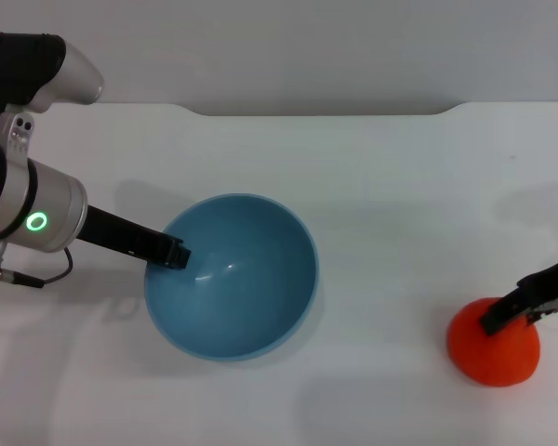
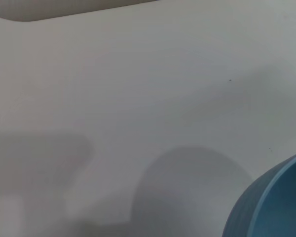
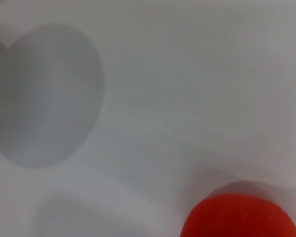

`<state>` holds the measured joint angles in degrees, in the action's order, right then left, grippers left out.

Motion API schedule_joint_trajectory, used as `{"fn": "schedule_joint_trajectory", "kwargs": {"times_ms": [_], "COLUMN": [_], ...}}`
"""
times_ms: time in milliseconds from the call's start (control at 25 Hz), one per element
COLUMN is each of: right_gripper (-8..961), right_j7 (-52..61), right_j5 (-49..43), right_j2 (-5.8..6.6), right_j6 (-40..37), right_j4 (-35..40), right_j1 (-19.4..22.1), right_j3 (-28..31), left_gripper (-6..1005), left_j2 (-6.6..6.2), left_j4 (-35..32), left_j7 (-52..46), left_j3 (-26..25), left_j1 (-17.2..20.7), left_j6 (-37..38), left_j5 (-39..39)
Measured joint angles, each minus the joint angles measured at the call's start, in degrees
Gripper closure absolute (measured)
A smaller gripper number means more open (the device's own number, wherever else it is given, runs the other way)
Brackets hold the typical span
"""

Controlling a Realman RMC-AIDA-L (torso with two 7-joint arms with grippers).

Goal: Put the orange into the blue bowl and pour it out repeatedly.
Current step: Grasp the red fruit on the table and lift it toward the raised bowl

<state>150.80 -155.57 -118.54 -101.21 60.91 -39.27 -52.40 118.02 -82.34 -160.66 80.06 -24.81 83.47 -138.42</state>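
Gripping stage: the right gripper (image 1: 525, 311) sits at the top of the small bright red-orange round orange (image 1: 494, 353), apparently about to pick it up.
Orange location: on the white counter (image 1: 381, 186), on the robot's right, well apart from the bowl; the right wrist view shows it (image 3: 241, 215) resting on the surface.
Right jaws: dark fingers overlap the fruit's top, but I cannot tell whether they are closed on it or only beside it.
Blue bowl: the glossy light-blue round bowl (image 1: 231, 276) is held up off the counter near the middle, empty inside.
Left gripper: the left gripper (image 1: 172, 253) reaches the bowl's near-left rim, one dark finger over the edge, seemingly pinching the wall; the outer finger is hidden, so the hold is a judgement.
Risk, fruit: round and smooth, it may roll or squirt away under an off-centre pinch.
Risk, bowl: a thin rim pinch may slip, or the bowl may tip if the fruit lands hard.
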Motion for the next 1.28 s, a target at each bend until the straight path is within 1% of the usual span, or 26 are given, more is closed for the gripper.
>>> {"fn": "schedule_joint_trajectory", "kwargs": {"times_ms": [160, 360, 560, 920, 1080, 1280], "right_gripper": [358, 360, 552, 712, 770, 820], "right_j7": [-0.2, -0.2, -0.5, -1.9, -1.9, -1.9], "right_j5": [0.0, 0.0, 0.0, -0.1, 2.0, 6.1], "right_j2": [0.07, 0.14, 0.20, -0.01, -0.23, 0.04], "right_j6": [1.5, 1.5, 0.8, 1.7, 1.3, -1.0], "right_j4": [-2.6, -2.8, -2.8, -0.8, 4.6, 12.0], "right_j1": [-1.1, -1.0, -0.4, 1.5, 3.8, 5.5], "right_j3": [-1.2, -1.4, -1.4, -1.7, -1.8, -1.5], "left_gripper": [1002, 1002, 1002, 1001, 1001, 1001], "left_j2": [0.01, -0.03, -0.05, -0.08, -0.08, -0.03], "left_j4": [0.0, 0.1, 0.3, 0.1, 0.3, 0.6], "left_j7": [0.0, 0.0, 0.0, 0.0, 0.1, 0.1], "left_j3": [0.0, 0.0, -0.4, 0.0, 0.0, 0.8], "left_j1": [0.1, 0.1, -0.1, -0.3, -0.5, -0.6], "left_j6": [-0.1, 0.2, 0.2, 0.0, -0.3, -0.5], "left_j5": [0.0, 0.0, 0.0, 0.0, 0.0, 0.0]}}
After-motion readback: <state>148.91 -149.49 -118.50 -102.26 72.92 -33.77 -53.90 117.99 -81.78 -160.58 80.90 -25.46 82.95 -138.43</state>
